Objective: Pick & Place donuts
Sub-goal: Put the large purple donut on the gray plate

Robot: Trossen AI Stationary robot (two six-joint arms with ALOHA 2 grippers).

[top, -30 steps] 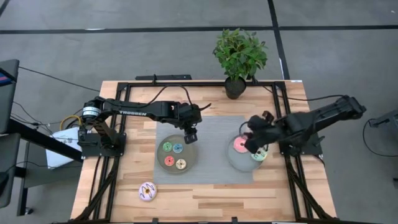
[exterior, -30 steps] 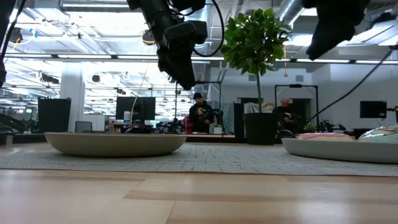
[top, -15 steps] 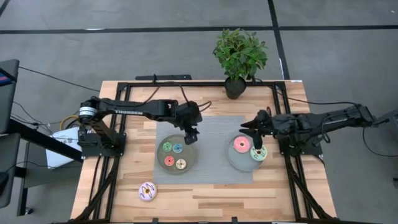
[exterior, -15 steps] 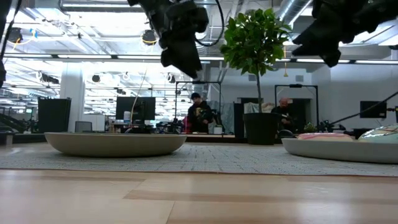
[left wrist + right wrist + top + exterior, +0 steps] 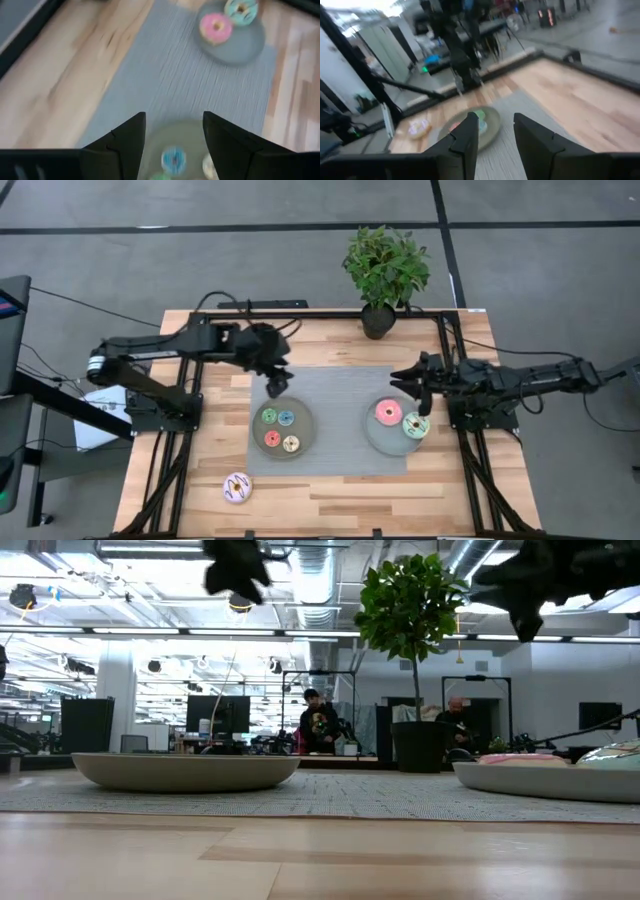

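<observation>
The left gripper [image 5: 277,386] is hanging above the grey mat [image 5: 340,385], just off the far rim of the left plate [image 5: 284,408]; its jaws are standing apart with nothing between them — the left wrist view shows bare mat and plate in the gap. On that plate four tiny donuts [image 5: 279,430] are lying in a cluster: green, blue, red and yellow. The right gripper [image 5: 412,381] is hovering near the far edge of the right plate [image 5: 378,437], its jaws parted a little and holding nothing. On that plate a pink donut [image 5: 388,414] and a green donut [image 5: 415,425] are sitting side by side. A purple-and-white donut [image 5: 237,487] is lying alone on the bare wooden surface [image 5: 380,500], near the front-left corner — well apart from both plates. A potted plant [image 5: 384,270] is standing at the far edge.
</observation>
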